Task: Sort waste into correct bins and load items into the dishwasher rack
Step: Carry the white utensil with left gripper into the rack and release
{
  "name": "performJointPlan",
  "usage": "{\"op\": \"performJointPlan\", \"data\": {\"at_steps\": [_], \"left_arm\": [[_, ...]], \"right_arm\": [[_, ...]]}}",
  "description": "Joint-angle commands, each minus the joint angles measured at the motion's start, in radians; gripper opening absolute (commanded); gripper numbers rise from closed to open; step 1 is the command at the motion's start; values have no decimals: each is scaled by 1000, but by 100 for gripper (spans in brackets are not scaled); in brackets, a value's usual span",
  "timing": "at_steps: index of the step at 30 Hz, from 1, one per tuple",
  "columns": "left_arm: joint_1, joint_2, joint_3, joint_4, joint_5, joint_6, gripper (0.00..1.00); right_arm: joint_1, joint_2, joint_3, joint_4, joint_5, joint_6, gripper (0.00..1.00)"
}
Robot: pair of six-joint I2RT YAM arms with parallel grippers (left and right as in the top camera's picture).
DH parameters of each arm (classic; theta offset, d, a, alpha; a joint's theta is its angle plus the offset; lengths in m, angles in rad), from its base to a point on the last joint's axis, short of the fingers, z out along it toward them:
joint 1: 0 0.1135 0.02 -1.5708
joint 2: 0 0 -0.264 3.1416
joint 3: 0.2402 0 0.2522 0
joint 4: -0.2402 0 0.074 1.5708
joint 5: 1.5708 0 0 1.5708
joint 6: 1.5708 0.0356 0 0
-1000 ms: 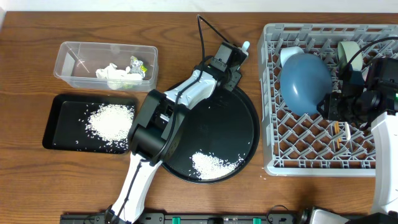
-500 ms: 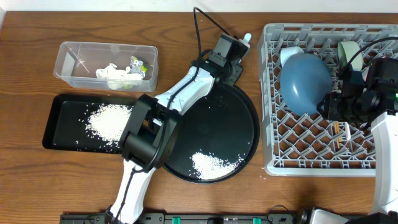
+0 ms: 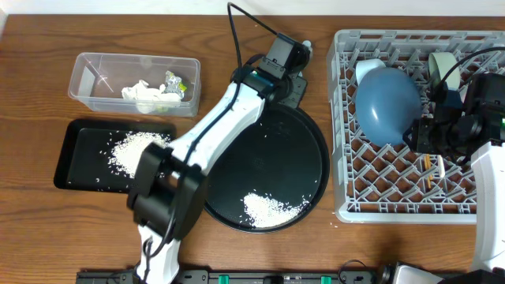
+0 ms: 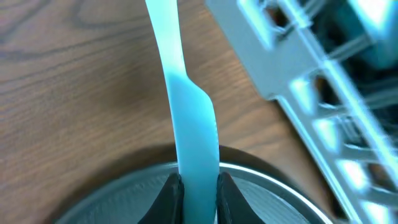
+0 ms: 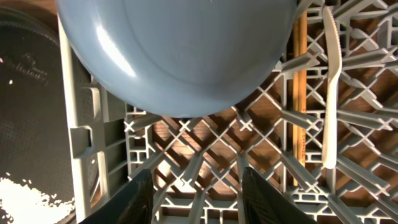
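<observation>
Left wrist: jaws pinch white plastic cutlery point(image 4: 193, 124); overhead hides grip.

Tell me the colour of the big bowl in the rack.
Dusty dark blue. The big bowl in the rack shows best in the overhead view.

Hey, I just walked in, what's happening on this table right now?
The left gripper is shut on a white plastic utensil at the far edge of the round black tray, beside the dishwasher rack. The right gripper hangs over the rack, jaws apart and empty, next to the blue bowl. Some rice lies on the round tray.
</observation>
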Motion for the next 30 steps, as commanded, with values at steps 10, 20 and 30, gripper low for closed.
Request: {"op": "performJointPlan", "data": {"at_steps": [10, 20, 30], "left_arm": [[-175, -124, -1, -126, 39, -451, 6], [-317, -124, -1, -126, 49, -627, 6], [-386, -123, -8, -130, 44, -677, 6]], "right_arm": [[10, -6, 16, -1, 32, 10, 43], [10, -6, 16, 2, 32, 10, 43], [10, -6, 16, -1, 32, 10, 43]]}}
